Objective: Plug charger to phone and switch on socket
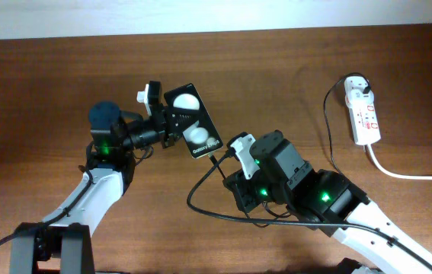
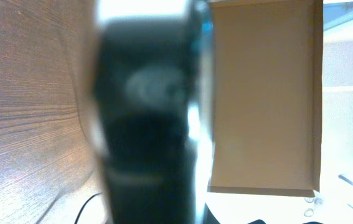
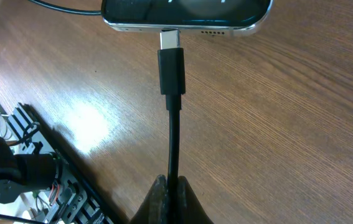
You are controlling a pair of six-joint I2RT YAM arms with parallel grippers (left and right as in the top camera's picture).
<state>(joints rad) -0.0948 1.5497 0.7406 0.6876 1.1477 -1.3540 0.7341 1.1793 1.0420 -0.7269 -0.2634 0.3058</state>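
Note:
The black phone [image 1: 191,114] is held in the air face up, tilted, with two white round spots. My left gripper [image 1: 168,128] is shut on its left edge; in the left wrist view the phone [image 2: 145,124] is a dark blur filling the middle. My right gripper [image 1: 233,154] is shut on the charger cable [image 1: 193,190] just behind its connector. In the right wrist view the fingers [image 3: 172,193] pinch the cable, and the connector [image 3: 171,68] has its metal tip at the port in the phone's bottom edge [image 3: 185,15]. The white socket [image 1: 363,114] lies far right with the white adapter [image 1: 356,85] plugged in.
The socket's thick white cord [image 1: 410,175] runs off to the right edge. The thin black cable [image 1: 328,125] loops from the adapter down beside the socket toward my right arm. A brown cardboard box [image 2: 263,93] shows in the left wrist view.

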